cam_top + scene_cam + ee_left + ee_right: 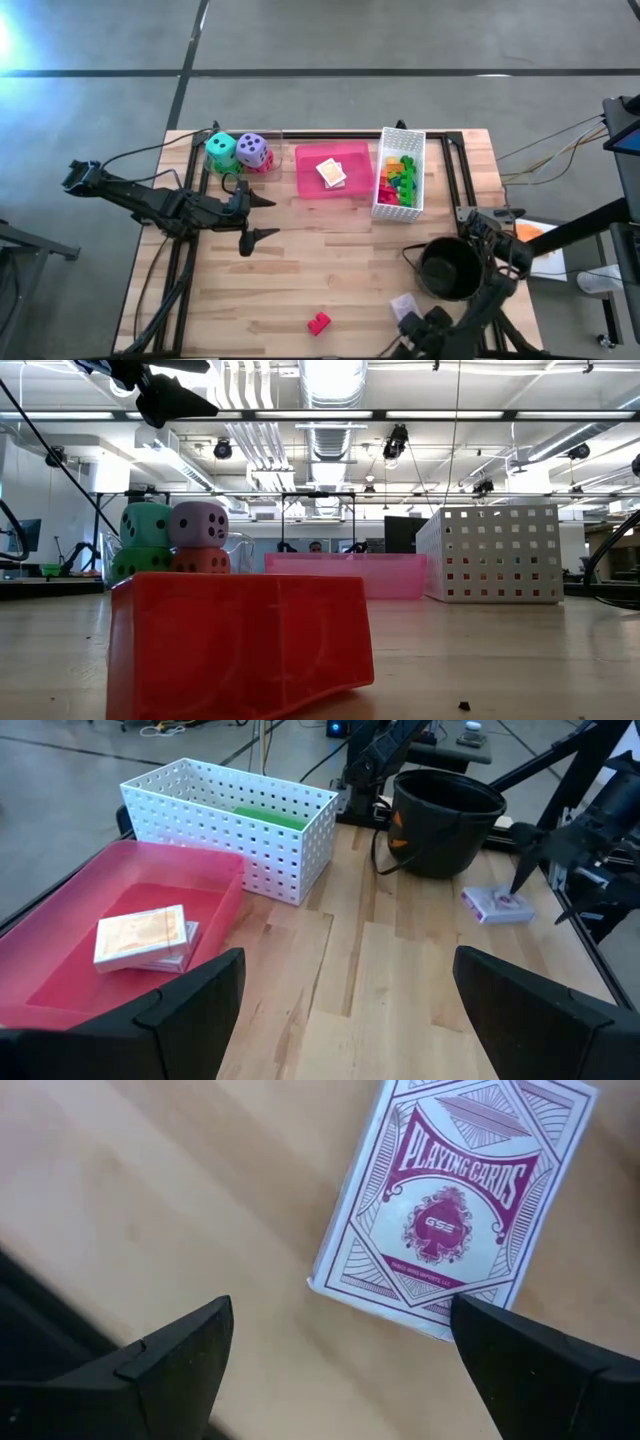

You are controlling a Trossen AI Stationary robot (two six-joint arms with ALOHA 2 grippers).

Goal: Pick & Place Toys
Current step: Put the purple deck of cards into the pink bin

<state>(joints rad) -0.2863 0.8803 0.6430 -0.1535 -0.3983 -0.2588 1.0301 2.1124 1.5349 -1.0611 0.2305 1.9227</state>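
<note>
My right gripper point(340, 1350) is open just above a purple-and-white card pack point(455, 1200) that lies flat on the table near its front right; the pack also shows in the high view point(403, 305). My left gripper point(258, 218) is open and empty above the table's left middle. Two card packs point(145, 937) lie in the pink tray point(355, 185). A red brick point(318, 323) lies near the front edge. The teal die point(147, 525) sits on the green one, the purple die point(200, 523) on the red one, at the far left.
The white mesh basket point(382, 205) with several coloured bricks stands right of the pink tray. The black round pot point(450, 268) stands at the right, close behind the card pack. Bare wood lies between the tray and the front edge.
</note>
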